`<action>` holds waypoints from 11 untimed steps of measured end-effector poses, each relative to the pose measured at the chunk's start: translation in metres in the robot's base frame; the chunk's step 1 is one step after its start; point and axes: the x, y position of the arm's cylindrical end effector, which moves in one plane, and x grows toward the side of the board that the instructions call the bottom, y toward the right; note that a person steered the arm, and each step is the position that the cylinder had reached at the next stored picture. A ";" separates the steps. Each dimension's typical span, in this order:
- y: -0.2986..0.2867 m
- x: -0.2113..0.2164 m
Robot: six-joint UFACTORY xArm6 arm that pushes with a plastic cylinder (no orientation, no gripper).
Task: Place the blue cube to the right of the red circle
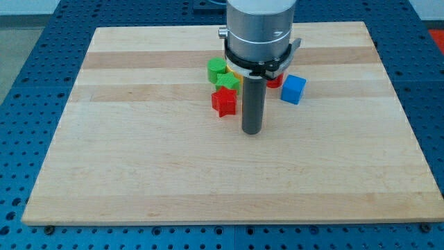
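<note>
Wood makes up the largest thing here: a pale board lying on a blue table studded with holes. Next in size is the arm's silver cylinder, coming down from the far edge over the middle of the board, with a dark rod below it. My tip rests on bare wood, nearer than the whole cluster of blocks and touching none; it is a plain rod that grasps nothing. The blue cube sits on the right of the cluster, right and far of my tip, just beside a red block mostly hidden behind the rod, its shape unclear. A red star-like block lies just left of the rod. Beyond it stands a green star-like block, and farther left a second green block. A sliver of yellow shows between them and the rod.
</note>
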 end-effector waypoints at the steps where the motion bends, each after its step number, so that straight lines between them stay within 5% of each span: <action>1: 0.000 -0.003; 3: 0.012 -0.006; 4: 0.069 -0.012; 7: 0.081 -0.082; 9: 0.162 -0.084; 11: 0.143 -0.142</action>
